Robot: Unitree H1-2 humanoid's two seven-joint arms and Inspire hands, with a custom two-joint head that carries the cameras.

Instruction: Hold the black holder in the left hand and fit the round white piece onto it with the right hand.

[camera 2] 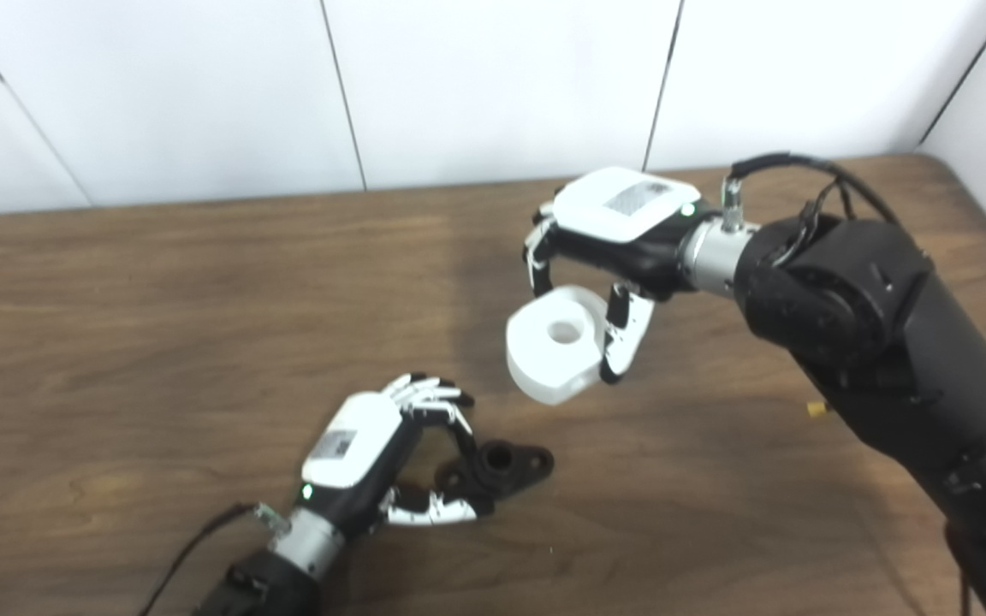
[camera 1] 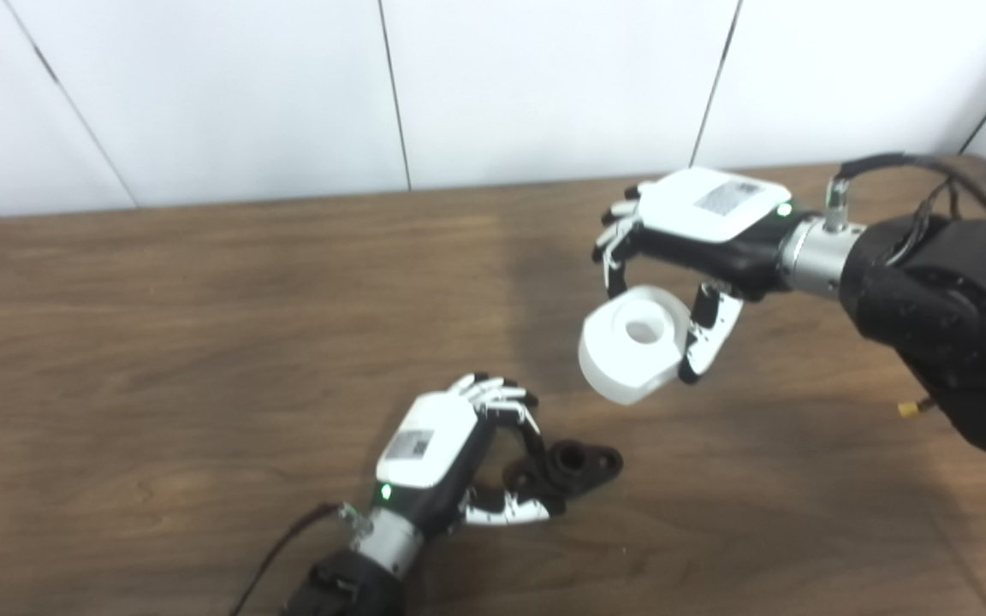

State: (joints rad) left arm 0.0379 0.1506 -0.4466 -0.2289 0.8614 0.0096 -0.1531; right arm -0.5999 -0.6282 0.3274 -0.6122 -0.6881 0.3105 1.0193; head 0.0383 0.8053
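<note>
Two hands were at work over the brown tabletop (camera 1: 159, 342). Nearest the camera, the left hand (camera 1: 459, 445) lay low, its fingers (camera 1: 506, 398) and thumb closed around one end of the black holder (camera 1: 574, 466), which seemed to rest on the wood with its raised bored hub facing up and its long axis running out to the right, away from the palm. Farther back and to the right, the right hand (camera 1: 681, 248) hung above the tabletop, clamped on the round white piece (camera 1: 634, 342), fingers on its far side and thumb on the near right side. The piece was tilted, its central hole facing up and toward the camera. It hung well apart from the holder, above and slightly right of the hub; fitting probably called for a descent toward the near left, levelling the hole over the hub.
</note>
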